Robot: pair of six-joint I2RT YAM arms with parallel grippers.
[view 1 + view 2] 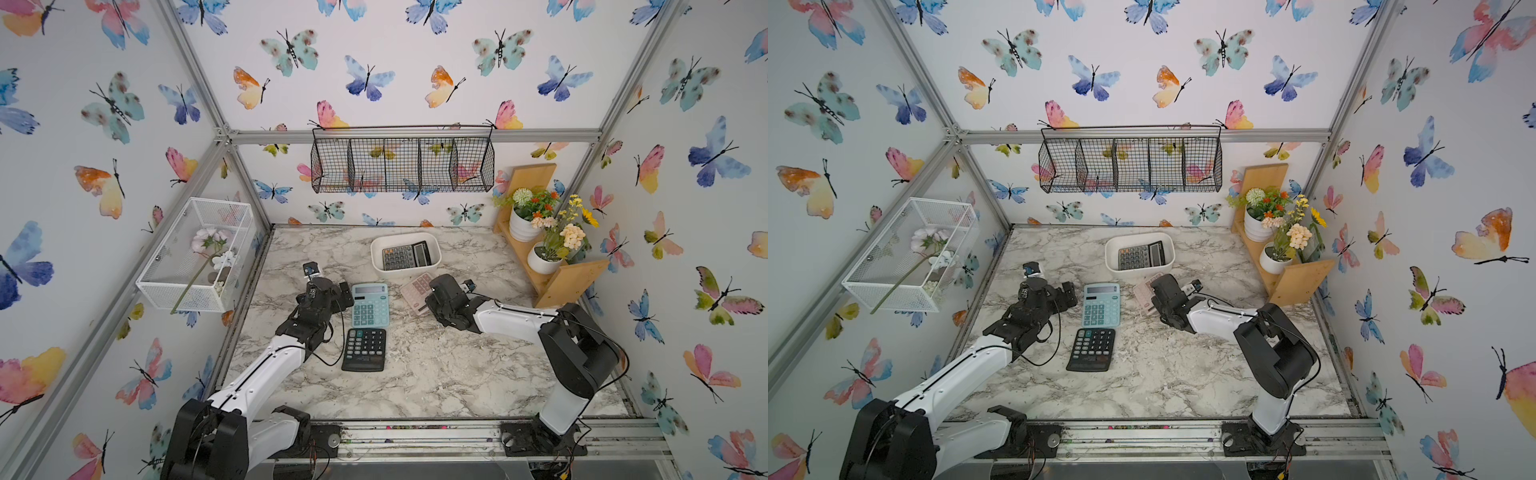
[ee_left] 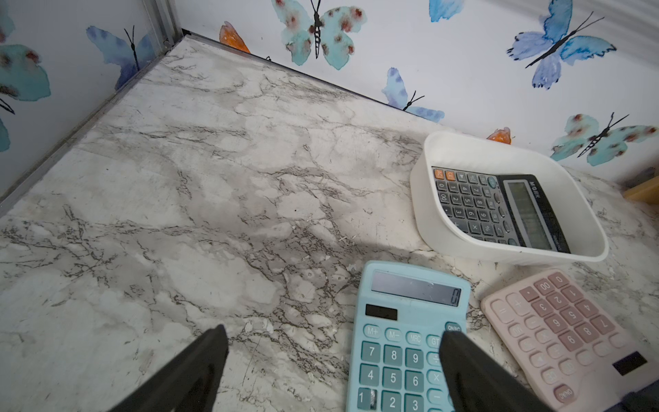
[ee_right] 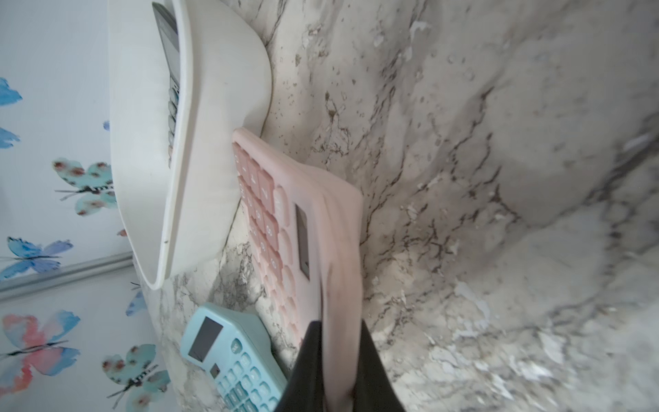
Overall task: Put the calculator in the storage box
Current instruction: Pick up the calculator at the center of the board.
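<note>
The left fingers (image 2: 185, 374) hang spread over the bench (image 2: 178, 178) at the light-blue calculator (image 2: 403, 342), high enough that a sideways drift would pass above it. The white storage box (image 1: 376, 249) already holds a dark grey calculator (image 1: 405, 255) across most of its floor, and a second one may land askew or ride up on the rim. Just beside the box's near wall, the pink calculator (image 3: 264, 199) is pinched by the right fingers (image 3: 374, 371) along one thin edge only, so on lifting it may pivot, slip free, or catch the wall and shove the box.
</note>
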